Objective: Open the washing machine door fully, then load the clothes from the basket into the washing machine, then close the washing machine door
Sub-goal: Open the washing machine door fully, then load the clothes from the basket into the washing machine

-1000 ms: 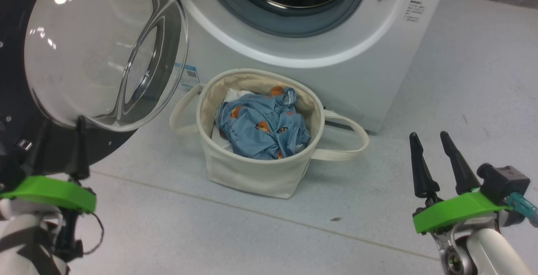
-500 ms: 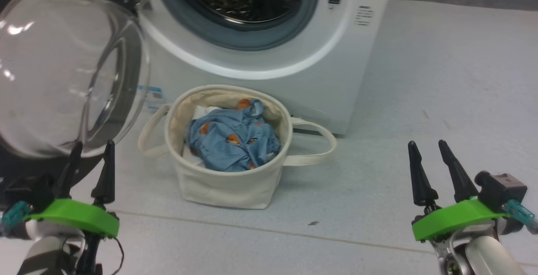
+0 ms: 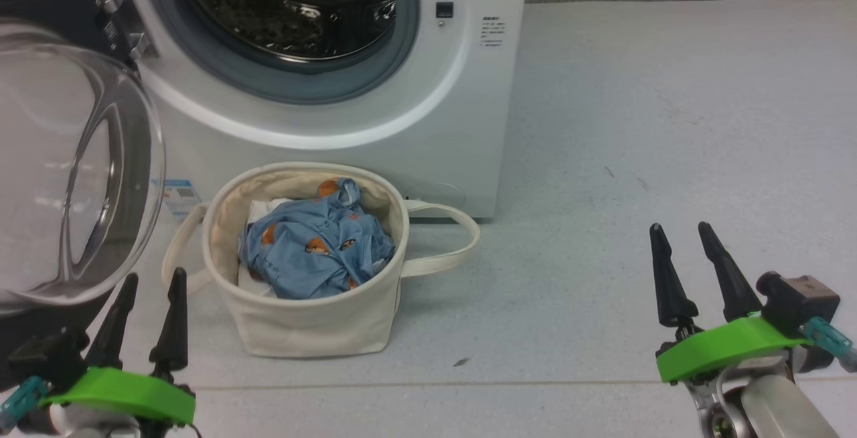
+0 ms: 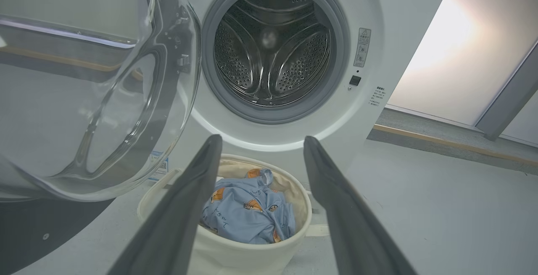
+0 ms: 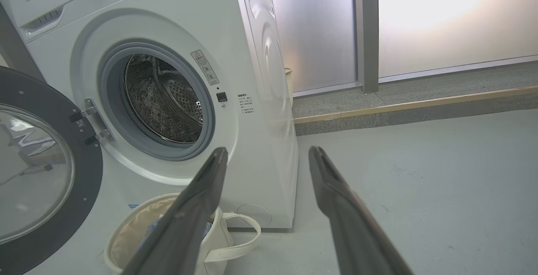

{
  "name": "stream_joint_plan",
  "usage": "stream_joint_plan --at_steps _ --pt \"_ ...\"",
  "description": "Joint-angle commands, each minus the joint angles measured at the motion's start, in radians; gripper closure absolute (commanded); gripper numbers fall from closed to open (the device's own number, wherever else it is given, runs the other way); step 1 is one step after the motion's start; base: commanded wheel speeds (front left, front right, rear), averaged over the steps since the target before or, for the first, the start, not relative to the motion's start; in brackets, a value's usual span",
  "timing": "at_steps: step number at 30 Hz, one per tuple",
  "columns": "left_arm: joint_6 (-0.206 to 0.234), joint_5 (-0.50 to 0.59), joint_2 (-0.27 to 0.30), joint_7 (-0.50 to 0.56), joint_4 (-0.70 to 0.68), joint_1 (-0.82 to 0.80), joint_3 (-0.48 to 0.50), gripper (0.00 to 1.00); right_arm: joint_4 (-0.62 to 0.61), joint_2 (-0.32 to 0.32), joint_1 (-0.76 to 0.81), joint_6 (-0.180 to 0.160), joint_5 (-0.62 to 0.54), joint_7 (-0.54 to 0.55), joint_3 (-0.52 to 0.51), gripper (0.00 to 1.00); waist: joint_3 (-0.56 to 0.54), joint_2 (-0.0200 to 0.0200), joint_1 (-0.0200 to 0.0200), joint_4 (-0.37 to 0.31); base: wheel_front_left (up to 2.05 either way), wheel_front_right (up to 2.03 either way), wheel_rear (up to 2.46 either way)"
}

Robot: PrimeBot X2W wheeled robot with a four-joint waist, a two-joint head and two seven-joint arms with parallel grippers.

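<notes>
The white washing machine [image 3: 462, 103] [image 4: 378, 10] [image 5: 252, 48] stands with its steel drum [image 3: 288, 3] exposed. Its door [image 3: 67, 170] [image 4: 84, 90] [image 5: 33, 174] hangs swung out to the left, glass bowl bulging toward me. In front of the machine sits the cream basket [image 3: 308, 324] [image 4: 252, 254] [image 5: 126, 228], holding the light blue clothes [image 3: 311, 247] [image 4: 248, 216] over a white bundle. My left gripper [image 3: 152, 278] is open at the lower left, just below the door and left of the basket. My right gripper [image 3: 677, 228] is open at the lower right, far from the basket.
Grey floor [image 3: 636, 123] stretches to the right of the machine. A raised kerb with a wooden edge [image 5: 399, 109] runs along frosted panels [image 5: 441, 18] behind. A blue label [image 3: 179, 195] sits low on the machine front.
The whole head view has shifted right, so machine, door and basket sit further left in it. My left gripper has come out from under the door's glass bowl, lower in view. The right gripper has moved along with the view.
</notes>
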Motion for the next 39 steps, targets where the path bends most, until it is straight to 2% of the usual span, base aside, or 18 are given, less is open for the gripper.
stream_joint_plan --at_steps 1,10,39 --pt "-0.003 -0.003 0.034 -0.012 -0.032 -0.018 0.038 0.00 -0.035 -0.004 -0.028 0.001 0.008 -0.012 0.011 0.00 -0.008 0.0000 0.0001 -0.011 0.00 0.00 0.00" --pt "-0.008 0.008 0.032 -0.018 -0.056 0.015 0.018 0.00 -0.036 -0.014 -0.023 0.001 0.011 -0.012 0.008 0.00 -0.028 0.0000 0.0001 -0.018 0.00 0.00 0.00" --pt "-0.016 0.013 0.035 -0.021 -0.095 0.035 0.037 0.00 -0.023 -0.028 -0.015 0.001 0.019 -0.012 -0.003 0.00 -0.025 0.0000 0.0001 0.030 0.09 -0.07 -0.02"
